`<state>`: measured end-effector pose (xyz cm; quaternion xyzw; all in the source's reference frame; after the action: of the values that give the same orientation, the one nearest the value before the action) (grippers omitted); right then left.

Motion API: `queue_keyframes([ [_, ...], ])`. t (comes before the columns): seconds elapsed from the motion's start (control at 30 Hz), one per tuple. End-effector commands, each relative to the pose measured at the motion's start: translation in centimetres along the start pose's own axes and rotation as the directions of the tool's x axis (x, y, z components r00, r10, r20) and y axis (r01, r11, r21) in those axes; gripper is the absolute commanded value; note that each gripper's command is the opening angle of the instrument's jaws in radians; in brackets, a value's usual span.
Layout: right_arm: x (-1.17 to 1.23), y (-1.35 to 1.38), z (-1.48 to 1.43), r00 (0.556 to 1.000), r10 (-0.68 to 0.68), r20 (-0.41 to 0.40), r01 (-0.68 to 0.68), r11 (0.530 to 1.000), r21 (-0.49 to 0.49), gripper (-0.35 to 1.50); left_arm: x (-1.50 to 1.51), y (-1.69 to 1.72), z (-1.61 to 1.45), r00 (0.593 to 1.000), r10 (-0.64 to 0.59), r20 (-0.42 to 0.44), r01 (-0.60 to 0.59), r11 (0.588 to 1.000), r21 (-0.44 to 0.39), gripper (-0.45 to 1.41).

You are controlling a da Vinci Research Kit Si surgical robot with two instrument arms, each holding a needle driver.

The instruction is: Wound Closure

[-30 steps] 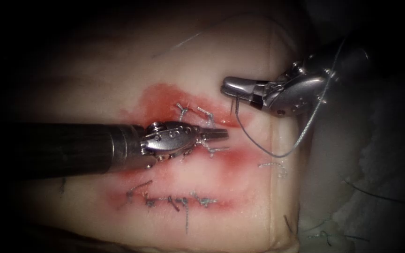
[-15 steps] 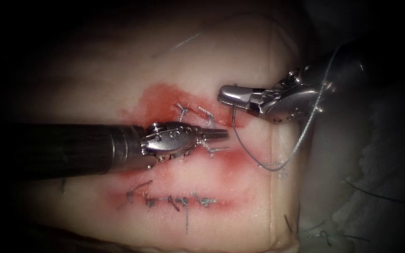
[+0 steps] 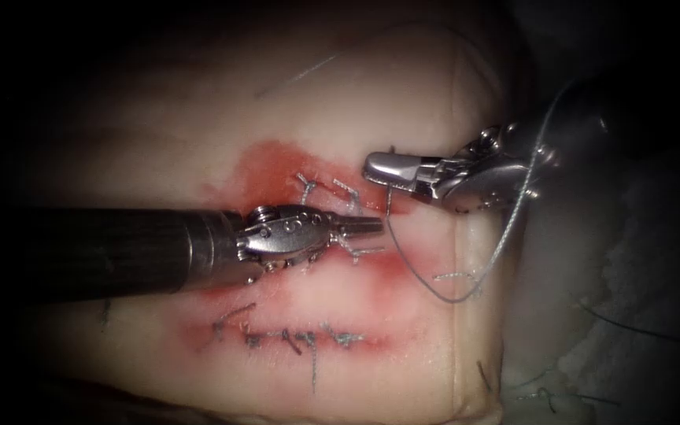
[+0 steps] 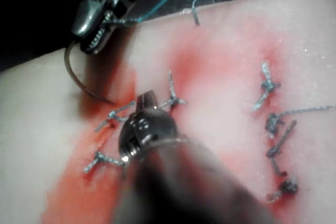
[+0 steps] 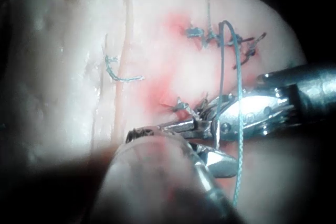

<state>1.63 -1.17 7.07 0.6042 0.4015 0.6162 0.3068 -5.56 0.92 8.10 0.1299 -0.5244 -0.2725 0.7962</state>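
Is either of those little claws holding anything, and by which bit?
The right claw holds the needle near its thread end, tip at the tissue. The left claw holds nothing.

Endoscope above and in front; wrist views close along shafts, sharing tissue [image 3: 403, 118].

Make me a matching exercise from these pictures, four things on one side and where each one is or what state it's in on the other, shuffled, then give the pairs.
Things:
1. needle
2. right end effector
3. left end effector
4. thread

States:
A. lies over the stitched cut, holding nothing
B. grips the needle near its thread end
C. point touches the tissue at the red fluid
D. hangs in a loop to the right of the cut

Pairs: 1-C, 2-B, 3-A, 4-D
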Motion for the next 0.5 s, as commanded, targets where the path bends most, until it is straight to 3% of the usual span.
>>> queue_keyframes([
  [0.03, -0.01, 0.06, 0.08, 1.0, -0.007, 0.002, 0.007, 1.0, 0.003, -0.35, -0.02, 0.03, 0.08, 1.0, 0.002, 0.003, -0.002, 1.0, 0.0, -0.45],
  [0.27, -0.03, 0.12, 0.1, 1.0, 0.024, 0.007, -0.024, 1.0, 0.001, -0.35, -0.02, 0.03, 0.08, 1.0, 0.002, 0.003, -0.002, 1.0, 0.0, -0.45],
  [0.5, 0.0, -0.01, 0.13, 0.976, 0.22, -0.003, -0.219, 0.974, 0.062, -0.35, 0.01, 0.04, 0.08, 1.0, -0.008, 0.002, 0.008, 1.0, -0.001, -0.45],
])
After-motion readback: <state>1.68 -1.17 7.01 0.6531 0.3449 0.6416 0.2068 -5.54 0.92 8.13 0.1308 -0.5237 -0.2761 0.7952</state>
